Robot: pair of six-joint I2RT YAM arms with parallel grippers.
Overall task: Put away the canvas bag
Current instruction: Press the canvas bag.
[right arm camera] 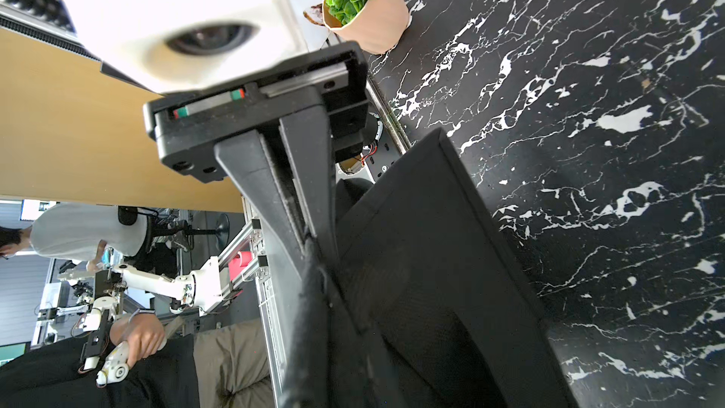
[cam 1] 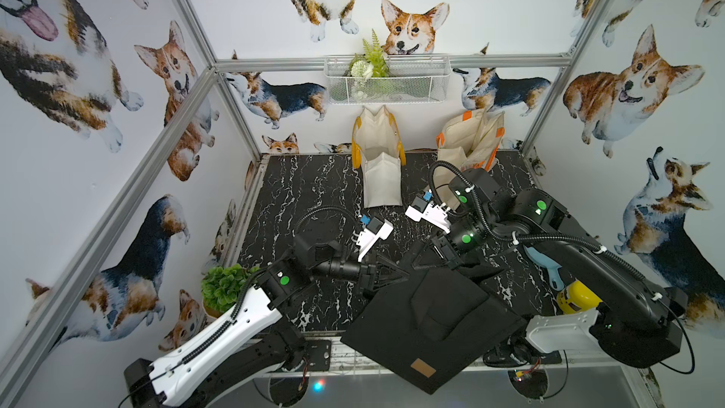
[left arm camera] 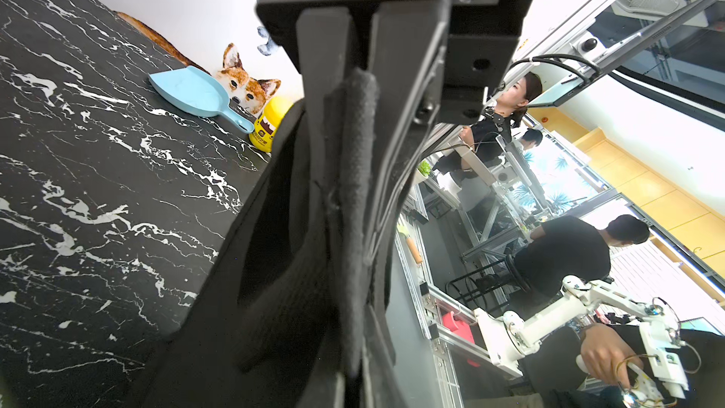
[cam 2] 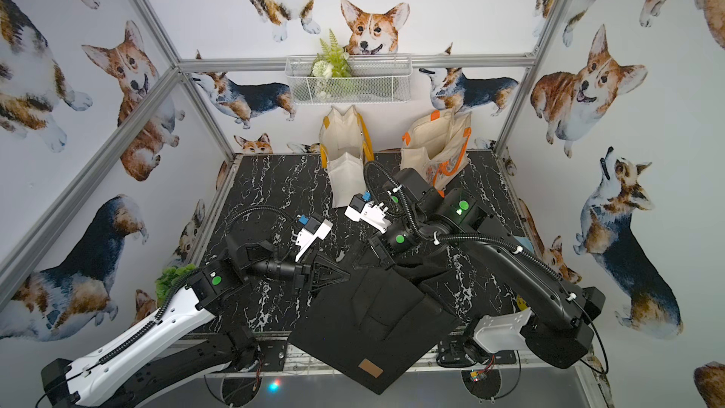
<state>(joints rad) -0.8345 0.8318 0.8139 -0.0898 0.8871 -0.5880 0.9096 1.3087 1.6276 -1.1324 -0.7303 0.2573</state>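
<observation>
The black canvas bag [cam 1: 431, 323] [cam 2: 372, 319] hangs from my grippers above the front of the marble table [cam 1: 314, 190], its lower corner with a brown patch hanging over the front edge. My left gripper [cam 1: 404, 274] [cam 2: 346, 276] is shut on the bag's upper left edge; in the left wrist view black fabric [left arm camera: 353, 190] is pinched between the fingers of this gripper [left arm camera: 359, 382]. My right gripper [cam 1: 416, 262] [cam 2: 353, 261] is shut on the bag's upper right edge, and the right wrist view shows a black fabric rim [right arm camera: 412, 268] clamped in the jaws of this gripper [right arm camera: 314, 366].
Two cream tote bags stand at the back wall, one with yellow handles [cam 1: 378, 151], one with orange handles [cam 1: 470, 139], below a white wire basket [cam 1: 386, 80]. A potted plant [cam 1: 223, 288] sits front left. A blue scoop [cam 1: 547, 268] and yellow jar [cam 1: 576, 296] lie at the right edge.
</observation>
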